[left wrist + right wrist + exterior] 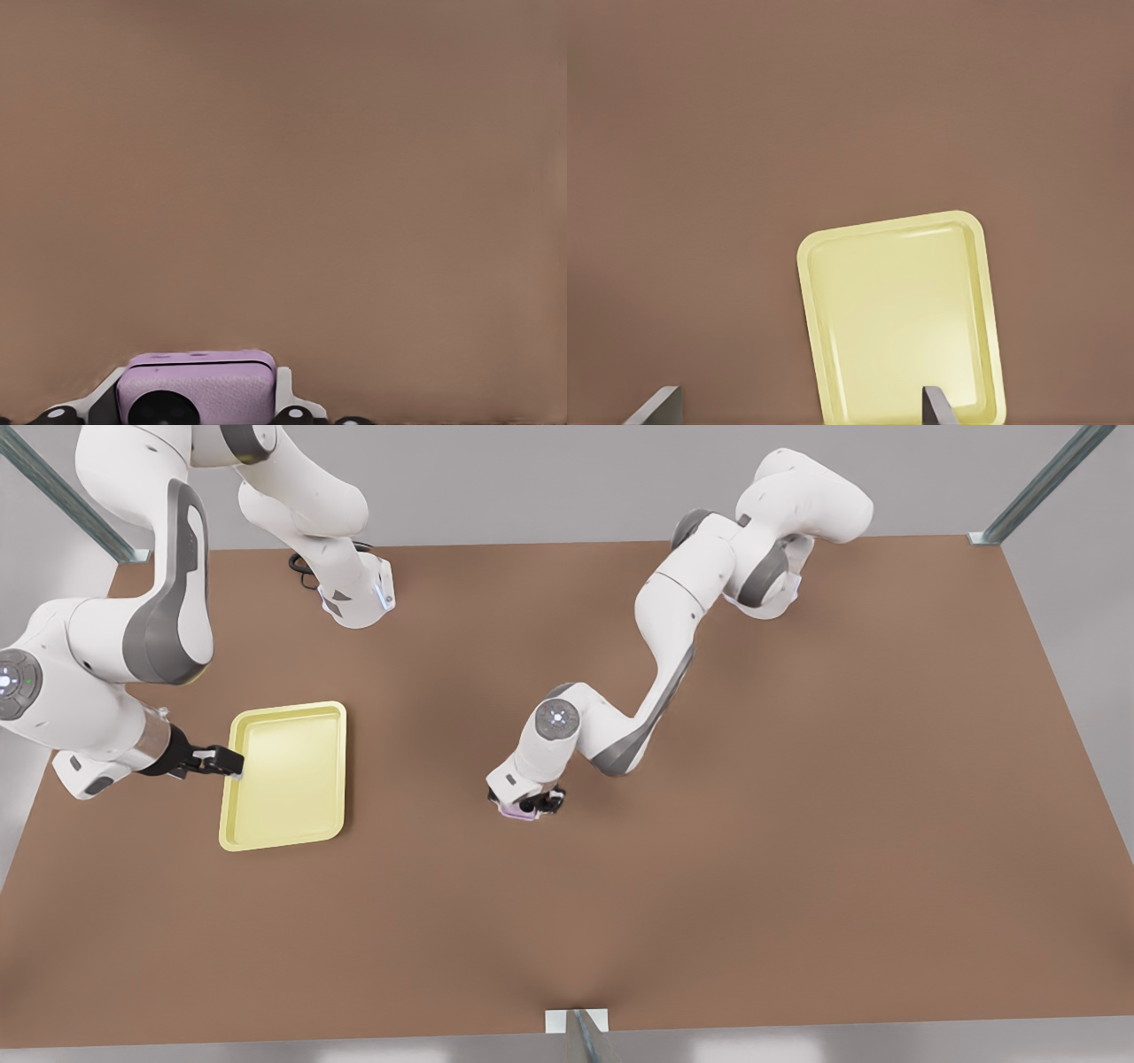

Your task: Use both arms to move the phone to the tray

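Our left gripper (542,804) is pinching the phone (518,810), fingers pressed on its two opposite sides, and in the left wrist view the pale pink body (197,390) sits squarely between the light finger pads (285,394) with a black lens facing the camera. We judge that side-on hold is chosen because the phone is flat and thin. We cannot tell whether it rests on the brown table (797,824) under the claw or hangs just clear. The tray (285,775) lies well apart from this claw, toward the other arm. Our right gripper (221,761) sits at the tray's near rim, fingers spread wide, one tip over the edge in its wrist view (937,405); we take it to be waiting there to steady or receive.
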`<state>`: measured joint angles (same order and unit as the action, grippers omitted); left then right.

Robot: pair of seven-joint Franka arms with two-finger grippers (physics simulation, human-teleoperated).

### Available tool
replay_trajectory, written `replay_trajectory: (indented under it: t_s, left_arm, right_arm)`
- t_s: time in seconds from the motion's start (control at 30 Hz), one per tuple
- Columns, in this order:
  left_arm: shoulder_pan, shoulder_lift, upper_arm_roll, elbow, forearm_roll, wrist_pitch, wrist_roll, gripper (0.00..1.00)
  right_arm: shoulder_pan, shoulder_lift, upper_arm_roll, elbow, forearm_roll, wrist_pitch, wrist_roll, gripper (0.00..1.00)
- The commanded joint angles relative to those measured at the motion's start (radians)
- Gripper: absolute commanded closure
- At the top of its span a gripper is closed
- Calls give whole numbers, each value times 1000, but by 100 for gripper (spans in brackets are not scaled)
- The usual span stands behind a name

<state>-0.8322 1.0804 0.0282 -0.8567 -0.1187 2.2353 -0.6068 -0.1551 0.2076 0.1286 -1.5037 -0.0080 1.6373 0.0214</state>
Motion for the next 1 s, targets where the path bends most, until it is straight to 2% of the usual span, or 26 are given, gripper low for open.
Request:
replay_trajectory:
  t_s: [0.0, 0.17, 0.33, 0.47, 0.5, 0.53, 0.57, 0.73, 0.77, 0.83, 0.9, 0.93, 0.97]
  left_arm:
    - [-47, -2, 1, 16, 2, 24, -501, 22]
    - [-146, 36, 3, 24, 71, 52, -564, 22]
    - [-157, 44, 1, 21, 131, -16, -246, 21]
    - [-183, 90, -1, 21, 137, -2, -160, 21]
    - [-192, 95, -5, 21, 136, 21, -162, 20]
    - [-202, 112, -7, 21, 136, 41, -171, 14]
    - [-202, 112, -8, 22, 136, 43, -168, 0]
    - [-191, 72, -27, 22, 117, 32, -169, 0]
    - [-131, 10, -79, 19, 111, -43, -156, 0]
    - [50, -172, -102, -13, 64, -265, -45, 0]
    - [390, -419, -97, -202, -21, -462, 413, 0]
    - [545, -470, -86, -217, -21, -601, 652, 0]
    - [648, -551, -83, -269, -16, -693, 714, 0]
  right_arm:
    - [0, 0, 0, 0, 0, 3, -5, 0]
    - [2, -2, 0, 5, 2, 3, -3, 0]
    - [-1, -4, 0, 0, 2, -2, -3, 0]
    - [-18, -2, -10, 7, 5, -13, -84, 0]
    - [-6, 0, -7, 5, 2, -2, -89, 0]
    - [-1, 1, -3, 2, 2, 3, -89, 0]
    - [-1, 0, 3, 4, 3, 3, -89, 0]
    - [0, 6, 32, -3, 3, 1, -83, 0]
    - [19, 10, 31, -3, 5, 4, -81, 0]
    - [28, 35, 32, -6, 8, 55, -78, 0]
    - [91, 81, 31, -20, 8, 128, -72, 0]
    - [111, 105, 31, -20, 8, 144, -41, 0]
    - [150, 133, 31, -20, 3, 164, 28, 0]
